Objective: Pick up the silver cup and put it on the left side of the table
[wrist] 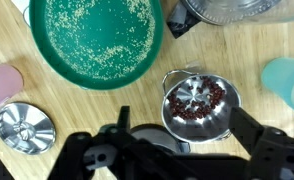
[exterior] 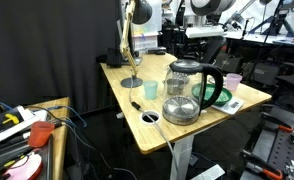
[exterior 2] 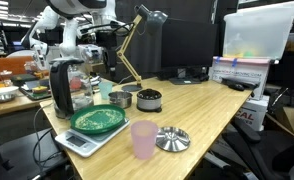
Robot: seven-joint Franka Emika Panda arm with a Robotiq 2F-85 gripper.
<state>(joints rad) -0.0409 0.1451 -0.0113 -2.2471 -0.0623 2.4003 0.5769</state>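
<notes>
The silver cup (wrist: pixel 197 103) stands upright on the light-wood table (wrist: pixel 82 120) and holds small dark red beads. In the wrist view my gripper (wrist: pixel 184 138) is open above it, with one dark finger on each side of the cup and not touching it. In an exterior view the silver cup (exterior 2: pixel 119 98) stands near the table's (exterior 2: pixel 202 110) middle, next to a light teal cup (exterior 2: pixel 120 99). In an exterior view the table (exterior: pixel 137 125) shows, but the glass kettle (exterior: pixel 183 92) partly hides the silver cup.
A green bowl (wrist: pixel 97 40) of grains sits on a scale (exterior 2: pixel 95 125) close to the cup. A pink cup (exterior 2: pixel 143 138), a silver disc (exterior 2: pixel 172 138), the teal cup (wrist: pixel 287 80) and the kettle (exterior 2: pixel 61 88) stand around it. A desk lamp (exterior: pixel 129 40) stands at the back.
</notes>
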